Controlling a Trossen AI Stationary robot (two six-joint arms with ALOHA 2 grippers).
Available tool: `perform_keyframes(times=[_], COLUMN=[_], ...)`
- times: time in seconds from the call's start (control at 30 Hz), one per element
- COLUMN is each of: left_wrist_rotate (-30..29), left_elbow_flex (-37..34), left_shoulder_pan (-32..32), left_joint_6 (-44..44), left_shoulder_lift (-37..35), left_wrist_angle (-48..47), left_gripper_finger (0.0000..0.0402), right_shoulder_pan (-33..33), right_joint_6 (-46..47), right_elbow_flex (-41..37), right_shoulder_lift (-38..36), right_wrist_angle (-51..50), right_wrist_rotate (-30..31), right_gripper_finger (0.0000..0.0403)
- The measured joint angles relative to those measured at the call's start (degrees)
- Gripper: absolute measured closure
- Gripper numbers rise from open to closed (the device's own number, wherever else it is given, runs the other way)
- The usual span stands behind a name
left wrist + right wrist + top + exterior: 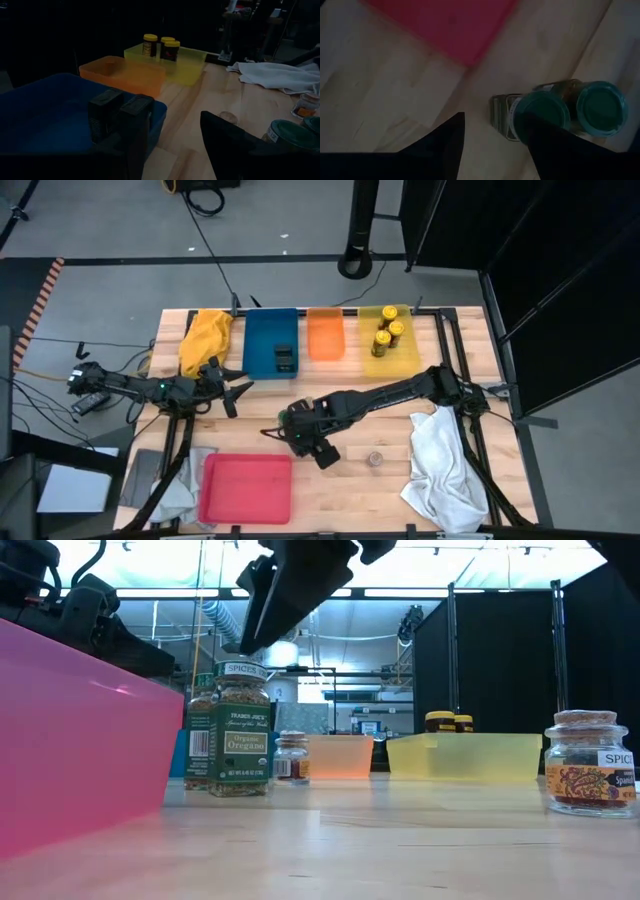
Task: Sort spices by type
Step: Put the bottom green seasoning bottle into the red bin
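- The right pincer (492, 145) hangs above the two green-lidded jars (570, 107) near the middle of the table (400, 470). Its fingers are spread and hold nothing, with one finger overlapping the nearer lid in the right wrist view.
- The step in hand looks like a reach for one of these jars. The next move would call for lowering so the fingers straddle a single jar, then closing without knocking its neighbour, since the two stand touching.
- The jars have squarish glass bodies with dried herb inside, paper labels and round teal-green lids; the low view reads "Organic Oregano" on one label (238, 745).
- The red tray (246, 488) lies empty just beside them, smooth plastic with a shallow rim.
- A small round glass jar with a tan-brown cork top (375, 459) stands alone on the bare wood nearer the white cloth (445, 470), which lies crumpled and soft.
- The left pincer (238, 392) waits beside the blue tray (268, 330), fingers parted and empty.
- Two little black boxes (120, 117) already sit in the blue tray; three yellow-lidded jars (161, 47) stand in the yellow tray (192, 62); the orange tray (325, 335) between them looks empty.
- A yellow cloth (205, 335) lies bunched at the table's far left corner.
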Motion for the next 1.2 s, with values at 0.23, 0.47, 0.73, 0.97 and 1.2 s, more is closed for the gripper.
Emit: perform_keyframes(times=[0.23,0.47,0.73,0.97,1.2], left_wrist_rotate=[0.0,0.0,0.0,0.0,0.0], left_elbow_flex=[0.0,0.0,0.0,0.0,0.0], left_shoulder_pan=[0.0,0.01,0.01,0.0,0.0], left_joint_6=[0.25,0.39,0.42,0.44,0.44], left_shoulder_lift=[0.0,0.0,0.0,0.0,0.0], left_wrist_angle=[0.02,0.02,-0.01,-0.01,-0.01], left_gripper_finger=[0.0218,0.0218,0.0218,0.0218,0.0218], right_shoulder_pan=[-1.22,-2.35,-3.21,-3.17,-3.2], right_joint_6=[0.17,-2.01,-2.12,-1.68,-0.35], right_elbow_flex=[-0.18,-0.18,-0.18,-2.92,-5.54], right_shoulder_lift=[-0.02,-0.02,-0.02,-0.2,-0.2], right_wrist_angle=[0.52,3.09,4.31,8.94,11.27], right_wrist_rotate=[0.36,0.53,0.51,-0.12,-0.11], right_gripper_finger=[0.0188,0.0164,0.0134,0.0134,0.0132])
